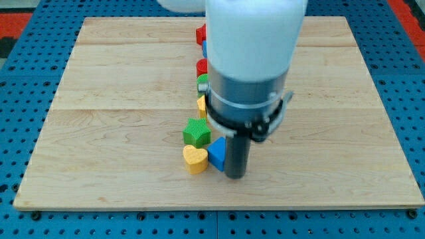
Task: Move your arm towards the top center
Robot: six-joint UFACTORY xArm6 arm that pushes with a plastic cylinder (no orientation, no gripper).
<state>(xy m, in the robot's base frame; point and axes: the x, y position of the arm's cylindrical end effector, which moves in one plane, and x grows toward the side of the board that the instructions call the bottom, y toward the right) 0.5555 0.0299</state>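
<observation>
My arm's white body fills the view's top centre and ends in a dark rod. My tip (236, 175) rests on the wooden board (119, 99) just right of a blue block (216, 154), touching or nearly touching it. A yellow heart block (194, 159) lies left of the blue one. A green star-shaped block (196, 132) sits just above them. Partly hidden behind the arm, a column runs up the view: a yellow block (201, 104), a green block (202, 81), a red block (202, 66), a blue block (204, 48) and a red block (200, 33).
The board lies on a blue pegboard surface (26, 119). A red area (20, 16) shows at the view's top left and top right corners.
</observation>
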